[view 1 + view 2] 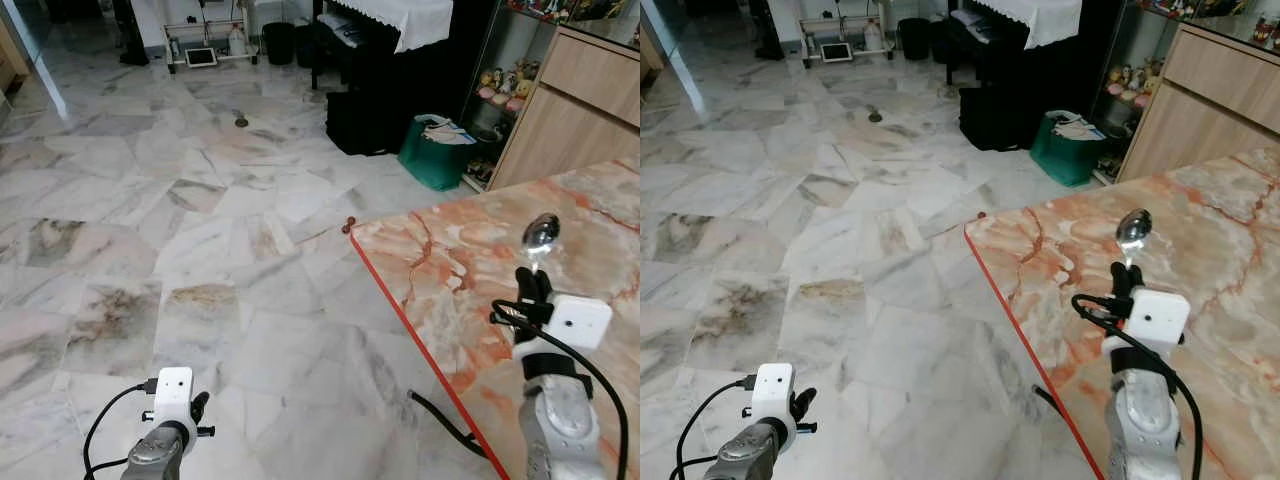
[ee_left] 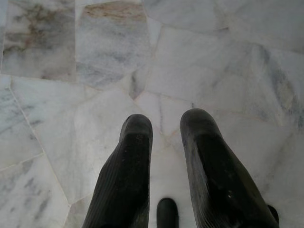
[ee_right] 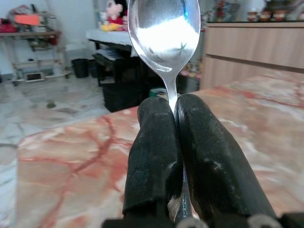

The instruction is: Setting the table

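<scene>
One polished metal spoon (image 1: 541, 234), its oval bowl upright, stood clamped by the neck between the right gripper's (image 3: 176, 110) two ribbed black fingers above the glossy orange-veined marble table (image 1: 450, 260), while the left gripper (image 2: 166, 130) hung with fingers parted over the grey-white marble floor (image 1: 180, 200).

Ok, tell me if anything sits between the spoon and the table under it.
Nothing visible does. The right hand is shut on the spoon, bowl pointing up, over the marble table. The tabletop that shows around it is bare.
</scene>
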Robot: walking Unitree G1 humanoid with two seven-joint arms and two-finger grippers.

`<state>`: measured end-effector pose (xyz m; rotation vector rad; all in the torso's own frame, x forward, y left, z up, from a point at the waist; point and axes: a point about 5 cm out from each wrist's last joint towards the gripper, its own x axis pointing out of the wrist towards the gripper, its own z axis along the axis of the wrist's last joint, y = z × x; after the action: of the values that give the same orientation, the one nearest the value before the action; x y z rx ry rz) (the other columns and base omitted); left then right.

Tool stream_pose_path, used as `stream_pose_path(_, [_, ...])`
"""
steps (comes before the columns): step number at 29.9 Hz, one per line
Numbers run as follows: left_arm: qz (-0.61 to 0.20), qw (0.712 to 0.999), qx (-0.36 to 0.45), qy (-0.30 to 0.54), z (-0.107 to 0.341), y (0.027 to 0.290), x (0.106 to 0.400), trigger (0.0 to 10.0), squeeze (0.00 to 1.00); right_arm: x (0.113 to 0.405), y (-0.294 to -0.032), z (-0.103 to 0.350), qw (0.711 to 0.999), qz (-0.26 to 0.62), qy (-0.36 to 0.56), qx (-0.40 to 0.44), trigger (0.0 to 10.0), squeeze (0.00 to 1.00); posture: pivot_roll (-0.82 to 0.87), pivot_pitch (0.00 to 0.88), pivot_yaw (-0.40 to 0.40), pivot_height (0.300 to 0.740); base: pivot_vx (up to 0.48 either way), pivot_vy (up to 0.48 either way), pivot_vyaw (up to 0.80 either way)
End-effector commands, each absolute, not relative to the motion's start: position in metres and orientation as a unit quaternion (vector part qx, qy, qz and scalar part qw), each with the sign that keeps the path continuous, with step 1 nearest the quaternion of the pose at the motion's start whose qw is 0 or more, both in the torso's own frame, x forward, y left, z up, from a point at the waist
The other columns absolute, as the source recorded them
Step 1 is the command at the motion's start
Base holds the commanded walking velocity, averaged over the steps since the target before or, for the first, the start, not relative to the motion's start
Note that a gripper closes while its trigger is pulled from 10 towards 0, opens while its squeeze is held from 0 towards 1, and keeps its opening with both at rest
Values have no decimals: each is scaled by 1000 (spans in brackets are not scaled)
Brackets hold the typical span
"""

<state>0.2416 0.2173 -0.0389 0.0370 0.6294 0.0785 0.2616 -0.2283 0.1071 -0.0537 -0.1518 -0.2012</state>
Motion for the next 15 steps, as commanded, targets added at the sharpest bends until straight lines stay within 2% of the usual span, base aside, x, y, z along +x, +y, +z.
stream_pose_path(1, [37,948,23,316,-43,216,237,10000,0,263,-225,106,992,-95,-78,-25,10000,0,73,0,-19,727,0,0,0])
stream_pose_path(15, [44,950,8,310,-42,211,239,10000,0,265,-221,97,993,-89,-76,-15,10000,0,97,0,-52,727,0,0,0])
